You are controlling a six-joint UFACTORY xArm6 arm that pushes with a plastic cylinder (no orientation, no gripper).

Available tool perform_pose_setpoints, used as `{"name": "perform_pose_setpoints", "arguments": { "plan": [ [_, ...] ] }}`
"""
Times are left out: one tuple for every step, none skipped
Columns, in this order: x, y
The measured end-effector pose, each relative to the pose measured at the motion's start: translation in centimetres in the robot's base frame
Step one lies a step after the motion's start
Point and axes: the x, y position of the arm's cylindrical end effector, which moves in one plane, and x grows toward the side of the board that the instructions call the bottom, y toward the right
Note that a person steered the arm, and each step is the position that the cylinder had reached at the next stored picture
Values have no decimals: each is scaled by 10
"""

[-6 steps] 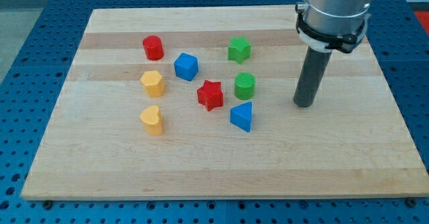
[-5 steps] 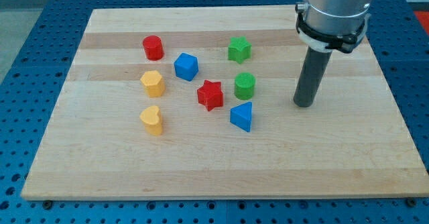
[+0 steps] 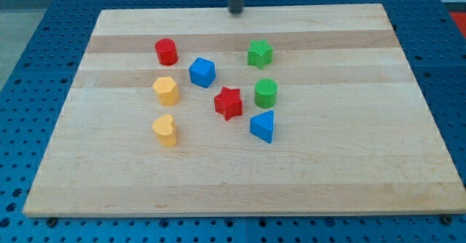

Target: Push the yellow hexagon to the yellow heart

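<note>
Eight small coloured plastic blocks are carried on the pale wooden board (image 3: 349,170), all gathered left of or near its middle; nothing is held in any container. Only a short, blurred stub of the dark rod is seen at the board's top edge, the rest being cut off by the view's top, and my tip (image 3: 236,12) is placed there, touching no block. The yellow hexagon block (image 3: 166,90) is found well apart from my tip, toward the board's left edge, just above the yellow heart block (image 3: 165,130), with a gap between them.
</note>
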Motion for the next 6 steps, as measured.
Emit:
{"name": "perform_pose_setpoints", "arguments": {
  "plan": [
    [0, -51],
    [-1, -145],
    [-1, -252],
    [2, -262],
    [47, -260],
    [116, -256]
  ]
}}
